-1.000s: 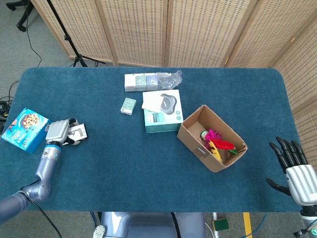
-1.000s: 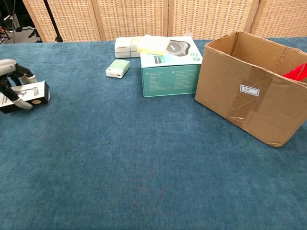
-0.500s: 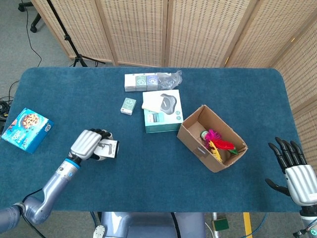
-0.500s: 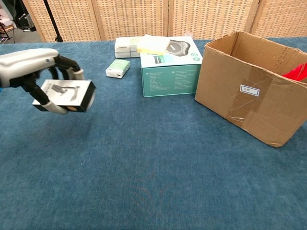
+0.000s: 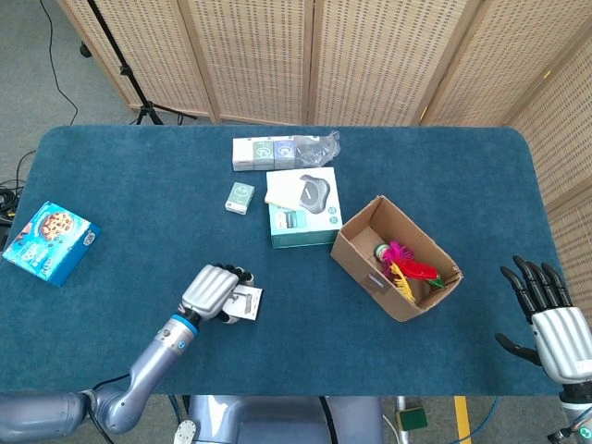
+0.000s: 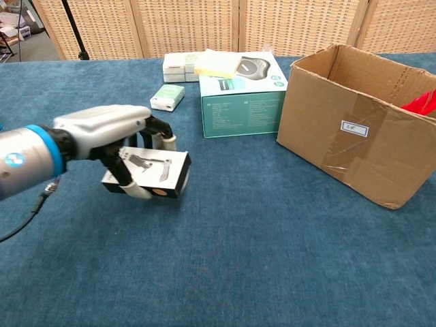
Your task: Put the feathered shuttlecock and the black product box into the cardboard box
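Observation:
My left hand (image 5: pixel 211 289) (image 6: pixel 112 138) grips the black product box (image 5: pixel 242 303) (image 6: pixel 151 173) and holds it above the blue table, left of centre. The open cardboard box (image 5: pixel 393 257) (image 6: pixel 354 122) stands to the right. Inside it lies the feathered shuttlecock (image 5: pixel 404 262), pink, red and yellow; the chest view shows only a red tip of the shuttlecock (image 6: pixel 422 102) over the box rim. My right hand (image 5: pixel 546 310) stays at the table's right front edge, fingers spread, holding nothing.
A teal product box (image 5: pixel 303 208) (image 6: pixel 244 95) stands just left of the cardboard box, with a small green box (image 5: pixel 239 198) (image 6: pixel 167 97) to its left and white packs (image 5: pixel 264 153) behind it. A blue cookie box (image 5: pixel 46 240) lies at the far left edge.
My left hand has carried the black product box from the table's left side rightward and nearer, lifted off the cloth. The right hand has stayed put.

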You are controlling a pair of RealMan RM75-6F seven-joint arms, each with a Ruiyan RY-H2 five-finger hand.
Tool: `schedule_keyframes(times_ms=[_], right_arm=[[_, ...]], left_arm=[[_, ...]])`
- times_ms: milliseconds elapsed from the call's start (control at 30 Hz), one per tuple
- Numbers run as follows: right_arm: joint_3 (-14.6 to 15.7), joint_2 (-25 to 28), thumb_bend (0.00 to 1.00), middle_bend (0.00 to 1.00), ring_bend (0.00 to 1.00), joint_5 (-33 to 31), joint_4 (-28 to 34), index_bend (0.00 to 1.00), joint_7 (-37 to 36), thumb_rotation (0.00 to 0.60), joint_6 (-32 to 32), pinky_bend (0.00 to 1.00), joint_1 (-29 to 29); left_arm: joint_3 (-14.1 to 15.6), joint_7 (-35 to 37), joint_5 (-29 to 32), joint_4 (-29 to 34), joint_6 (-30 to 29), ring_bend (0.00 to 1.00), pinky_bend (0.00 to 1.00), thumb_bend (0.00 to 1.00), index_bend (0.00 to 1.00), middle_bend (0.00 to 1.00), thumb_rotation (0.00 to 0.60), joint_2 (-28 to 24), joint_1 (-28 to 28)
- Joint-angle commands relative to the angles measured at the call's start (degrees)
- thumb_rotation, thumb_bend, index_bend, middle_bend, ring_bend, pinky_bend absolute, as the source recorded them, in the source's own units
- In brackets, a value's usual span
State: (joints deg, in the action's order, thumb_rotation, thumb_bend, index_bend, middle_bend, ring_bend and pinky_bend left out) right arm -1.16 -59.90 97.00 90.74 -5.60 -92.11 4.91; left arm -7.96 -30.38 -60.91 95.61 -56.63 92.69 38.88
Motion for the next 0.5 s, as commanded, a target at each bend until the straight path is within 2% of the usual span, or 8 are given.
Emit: schedule_keyframes(times_ms=[33, 67, 100, 167, 200, 233, 333, 500], right_arm=[[-0.01, 0.00, 0.00, 0.00, 0.00, -0.02, 0.02, 0.00, 0.07, 0.600, 0.07, 0.00, 0.01], [0.00, 0.00, 0.00, 0.00, 0.00, -0.03, 0.05, 0.00, 0.10, 0.600, 0.13, 0.00, 0.01], [0.00, 0.01, 0.00, 0.00, 0.00, -0.03, 0.06, 0.00, 0.13, 0.600, 0.16, 0.00, 0.02], [-0.01, 0.03, 0.00, 0.00, 0.00, -0.02, 0.07, 0.00, 0.16, 0.600, 0.12, 0.00, -0.01], [-0.03, 0.03, 0.00, 0.00, 0.00, -0.04, 0.07, 0.00, 0.16, 0.600, 0.12, 0.00, -0.02], [-0.05, 0.02, 0.00, 0.00, 0.00, -0.08, 0.06, 0.00, 0.14, 0.600, 0.13, 0.00, -0.03], [-0.08, 0.02, 0.00, 0.00, 0.00, -0.18, 0.02, 0.00, 0.18, 0.600, 0.24, 0.00, -0.02], [-0.14, 0.00, 0.00, 0.00, 0.00, -0.18, 0.03, 0.00, 0.25, 0.600, 0.24, 0.00, -0.02]], left_arm=[[-2.10, -3.04, 5.36, -0.84, -0.17, 0.38, 0.47, 0.12, 0.55, 0.45, 0.600, 3.82, 2.27], [-2.48, -3.40, 6.63, -1.13, 0.05, 0.37, 0.47, 0.11, 0.54, 0.43, 0.600, 4.46, 2.76], [-2.82, -3.59, 7.67, -1.42, 0.25, 0.32, 0.46, 0.10, 0.49, 0.35, 0.600, 5.04, 3.20], [-3.15, -3.51, 9.19, -1.83, 0.96, 0.15, 0.40, 0.06, 0.28, 0.13, 0.600, 5.77, 3.86], [-3.17, -3.51, 9.81, -1.92, 1.30, 0.06, 0.33, 0.03, 0.14, 0.04, 0.600, 5.89, 4.08], [-3.17, -3.48, 10.77, -1.89, 1.81, 0.01, 0.25, 0.01, 0.04, 0.00, 0.600, 5.96, 4.37], [-3.26, -2.67, 11.45, -1.66, 2.27, 0.00, 0.16, 0.00, 0.00, 0.00, 0.600, 5.81, 4.76], [-2.85, 0.77, 7.63, -0.63, 1.99, 0.00, 0.13, 0.00, 0.00, 0.00, 0.600, 3.66, 4.06]])
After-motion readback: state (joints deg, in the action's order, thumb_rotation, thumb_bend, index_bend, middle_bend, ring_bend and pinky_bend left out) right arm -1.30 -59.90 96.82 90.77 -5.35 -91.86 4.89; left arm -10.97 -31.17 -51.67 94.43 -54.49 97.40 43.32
